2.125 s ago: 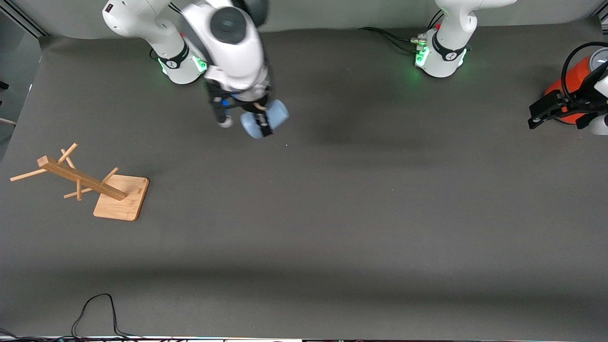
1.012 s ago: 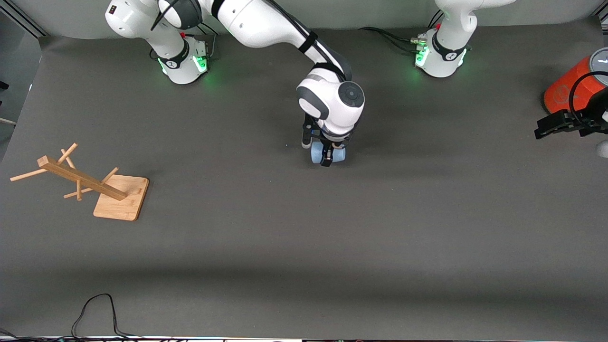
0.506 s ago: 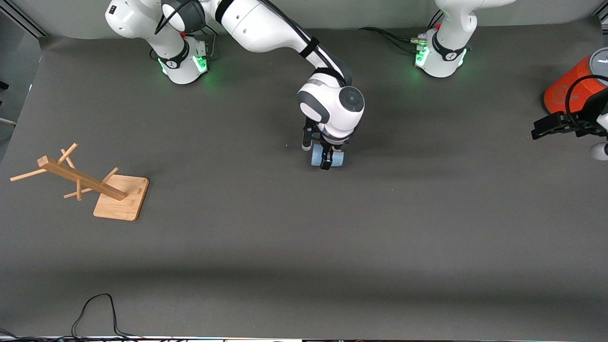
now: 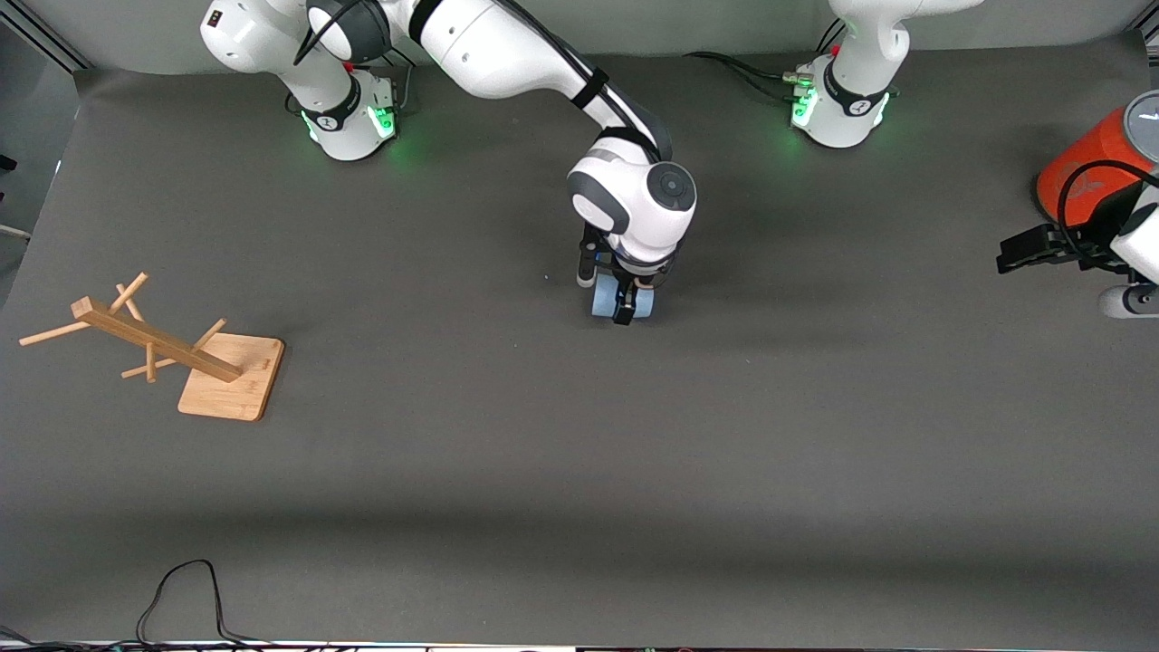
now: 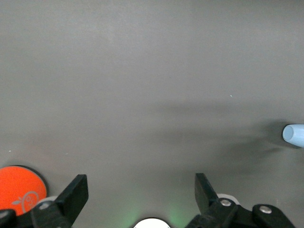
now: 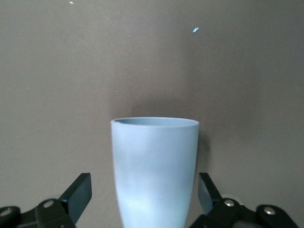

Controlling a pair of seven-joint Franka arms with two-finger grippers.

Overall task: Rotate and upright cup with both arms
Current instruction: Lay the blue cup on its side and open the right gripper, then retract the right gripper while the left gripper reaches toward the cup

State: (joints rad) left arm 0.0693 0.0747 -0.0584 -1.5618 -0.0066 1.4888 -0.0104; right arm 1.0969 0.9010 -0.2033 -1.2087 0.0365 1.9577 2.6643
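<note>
Spanning the scene is the dark grey table (image 4: 579, 453); the orange can (image 4: 1087, 163) stands at the left arm's end, with the left gripper (image 5: 137, 194) waiting near it, fingers wide; mid-table, the right gripper (image 6: 145, 197) straddles the lying cup (image 6: 154, 166), fingers apart, not touching it.

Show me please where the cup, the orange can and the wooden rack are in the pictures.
cup (image 6: 154, 171): right wrist view, on its pale-blue side wall.
orange can (image 4: 1087, 158): front view, on its orange side.
wooden rack (image 4: 231, 389): front view, on its flat square base.
</note>
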